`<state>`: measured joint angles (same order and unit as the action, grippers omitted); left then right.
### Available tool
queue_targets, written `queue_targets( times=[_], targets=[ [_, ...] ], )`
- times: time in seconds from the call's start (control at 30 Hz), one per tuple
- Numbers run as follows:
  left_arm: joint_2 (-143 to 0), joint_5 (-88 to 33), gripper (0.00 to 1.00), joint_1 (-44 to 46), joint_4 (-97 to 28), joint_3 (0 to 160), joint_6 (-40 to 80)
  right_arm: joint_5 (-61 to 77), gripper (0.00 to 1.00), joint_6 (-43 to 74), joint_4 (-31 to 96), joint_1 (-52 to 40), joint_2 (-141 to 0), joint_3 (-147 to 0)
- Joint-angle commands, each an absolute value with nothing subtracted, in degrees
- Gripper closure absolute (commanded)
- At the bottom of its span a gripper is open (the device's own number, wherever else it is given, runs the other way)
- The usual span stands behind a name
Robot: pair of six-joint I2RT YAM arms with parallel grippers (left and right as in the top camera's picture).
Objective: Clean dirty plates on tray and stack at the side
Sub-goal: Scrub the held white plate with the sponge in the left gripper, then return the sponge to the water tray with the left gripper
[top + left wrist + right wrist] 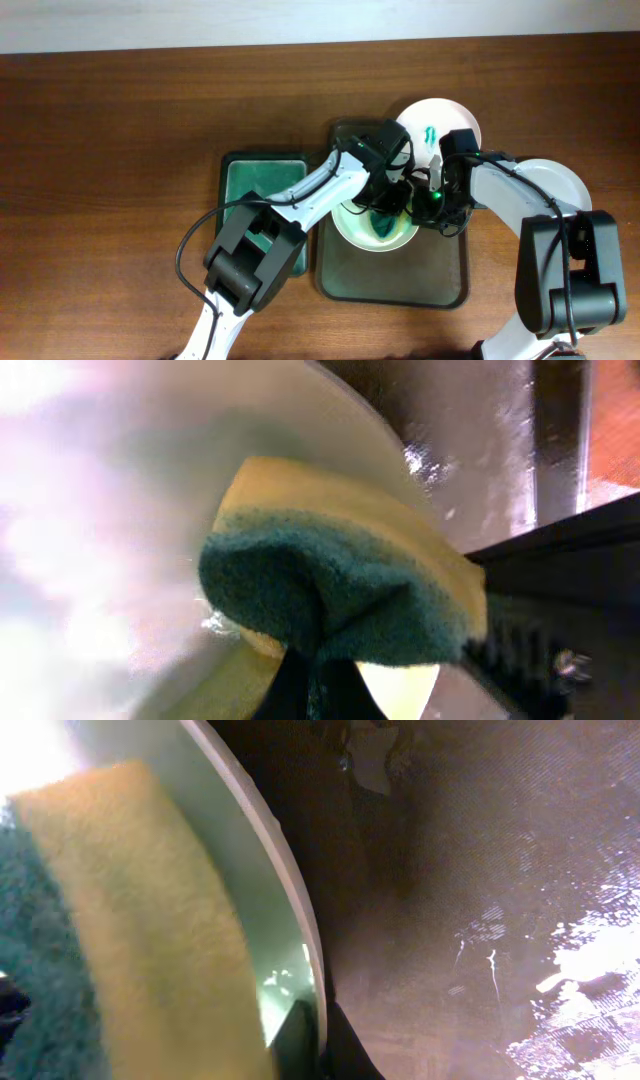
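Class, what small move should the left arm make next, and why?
Probably sweep the yellow-and-green sponge across the round white plate: the left gripper holds it against the plate's face, while the right gripper steadies the rim over the dark olive-grey tray.

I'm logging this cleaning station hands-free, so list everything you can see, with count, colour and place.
table: one, brown wood, under everything.
tray: one, dark olive-grey, centre of the table.
small tray: one, bright green, left of the dark tray.
plates: three, white; held plate over the tray, smeared plate with teal marks at its far right corner, plain plate on the table to the right.
sponge: one, yellow with a green scouring face, against the held plate.
left gripper: black, shut on the sponge.
right gripper: black, shut on the held plate's rim.
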<state>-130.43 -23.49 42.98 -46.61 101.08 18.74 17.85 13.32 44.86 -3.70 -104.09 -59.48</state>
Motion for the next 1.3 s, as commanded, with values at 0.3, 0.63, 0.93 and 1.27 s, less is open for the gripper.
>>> queue_targets(
  times=[0.3,0.63,0.93,1.27],
  targets=[
    [-128.62,12.58,1.0,38.35,-60.42,103.5,22.94,14.31,0.96,12.21,46.24,-4.16,-105.1,-58.67],
    [-109.73,7.33,1.0,35.05,-71.57,109.78,20.73,14.31,0.96,10.72,46.22,-4.16,-105.1,-58.67],
    [-107.98,1.52,1.0,21.41,-59.55,83.77,21.19,14.31,0.96,10.72,45.65,-4.16,-105.1,-58.67],
    [-102.67,-0.27,0.06,20.93,-53.78,79.35,21.15,13.13,0.96,9.47,46.04,-4.19,-98.24,-58.72]
  ],
)
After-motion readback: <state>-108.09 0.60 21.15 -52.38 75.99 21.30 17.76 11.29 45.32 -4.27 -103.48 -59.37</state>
